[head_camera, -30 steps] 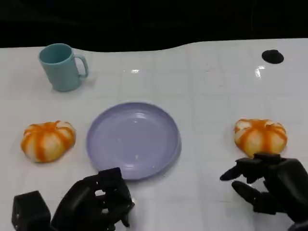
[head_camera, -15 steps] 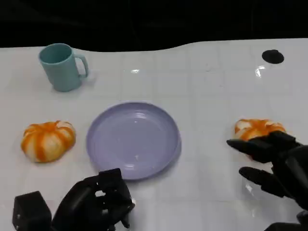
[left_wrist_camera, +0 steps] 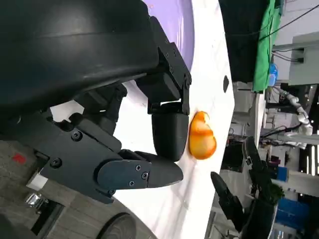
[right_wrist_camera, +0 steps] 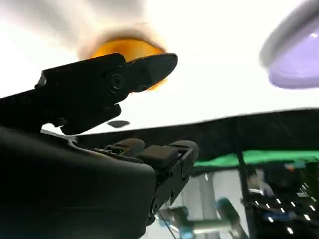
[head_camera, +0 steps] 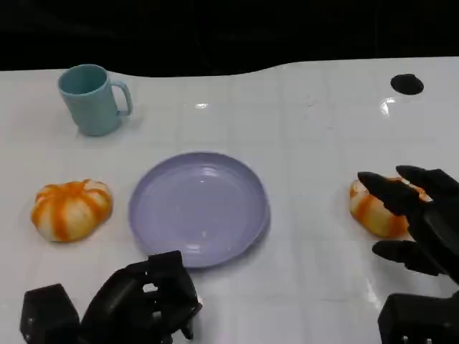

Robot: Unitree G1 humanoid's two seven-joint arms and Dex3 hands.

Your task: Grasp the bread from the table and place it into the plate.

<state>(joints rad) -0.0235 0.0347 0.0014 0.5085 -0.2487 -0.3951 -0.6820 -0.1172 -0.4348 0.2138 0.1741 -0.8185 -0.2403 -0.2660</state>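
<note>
Bread (head_camera: 71,208) lies beyond the left hand (head_camera: 140,302), whose fingers are curled in on nothing. Just past that hand sits the plate (head_camera: 199,208), a mug (head_camera: 91,99) farther off. The right hand (head_camera: 418,221), fingers spread, reaches over another bread (head_camera: 374,208), holding nothing.

Downward head view; two close wrist views

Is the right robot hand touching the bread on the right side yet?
Cannot tell. In the head view the right robot hand overlaps the right bread with fingers spread, but neither a contact nor a gap shows plainly.
</note>
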